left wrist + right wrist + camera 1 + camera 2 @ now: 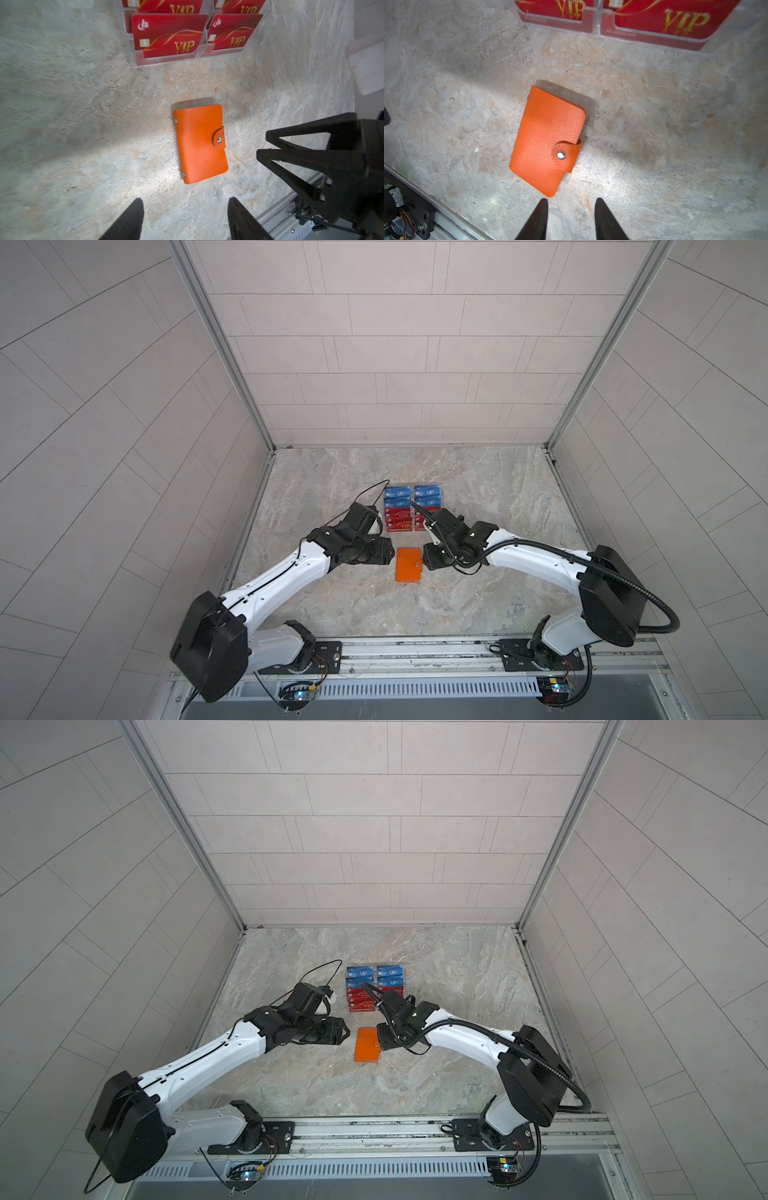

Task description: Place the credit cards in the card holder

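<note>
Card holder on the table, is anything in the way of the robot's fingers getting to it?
Nothing visible. Only bare table lies between the card holder and the left gripper, and likewise the right gripper. Its snap tab is fastened, though, so cards cannot go in yet.

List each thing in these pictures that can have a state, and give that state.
card holder: shut, tab snapped, lying flat
credit cards: standing in the clear stand
clear stand: upright, pockets filled
left gripper: open, empty, beside the card holder
right gripper: open, empty, beside the card holder
</note>
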